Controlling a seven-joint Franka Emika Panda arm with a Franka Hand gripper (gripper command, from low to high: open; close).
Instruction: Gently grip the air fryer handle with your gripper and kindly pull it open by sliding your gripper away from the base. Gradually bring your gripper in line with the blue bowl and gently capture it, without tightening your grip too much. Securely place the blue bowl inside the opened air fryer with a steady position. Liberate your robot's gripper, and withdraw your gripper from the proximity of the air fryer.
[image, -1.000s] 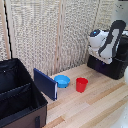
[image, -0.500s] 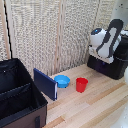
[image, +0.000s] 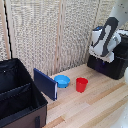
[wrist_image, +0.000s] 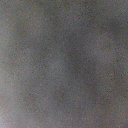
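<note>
The black air fryer (image: 111, 66) stands at the exterior view's right, against the slatted wall. The white arm (image: 106, 39) hangs down right in front of its upper face. The gripper and the air fryer handle are hidden behind the arm's body, so I cannot tell how the fingers stand. The blue bowl (image: 62, 80) sits on the wooden table near the middle, apart from the arm. The wrist view is a uniform grey blur and shows nothing.
A red cup (image: 81, 84) stands just right of the bowl. A flat dark blue panel (image: 45, 83) leans upright to the bowl's left. A large black soft-walled bin (image: 20, 97) fills the exterior view's lower left.
The arm has turned slightly at the air fryer's front. The bowl, cup and panel have not moved.
</note>
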